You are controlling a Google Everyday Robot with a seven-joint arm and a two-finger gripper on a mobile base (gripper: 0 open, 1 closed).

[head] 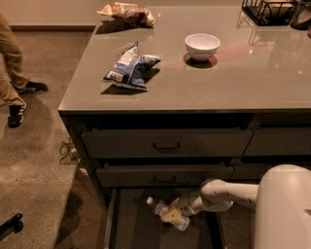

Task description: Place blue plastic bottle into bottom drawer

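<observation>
The blue plastic bottle [166, 213] is a small clear bottle with a white cap pointing up-left. It lies tilted over the open bottom drawer [136, 228], the lowest of three, pulled out below the counter. My gripper [174, 212] reaches in from the right on a white arm and is shut on the bottle around its middle, low inside the drawer. I cannot tell whether the bottle touches the drawer floor.
Two closed drawers with bar handles [166, 146] sit above. On the counter [194, 82] lie a blue and white snack bag [129, 68], a white bowl [202, 46], another snack bag [127, 13] and a wire rack [269, 10]. A person's legs [12, 73] stand at left.
</observation>
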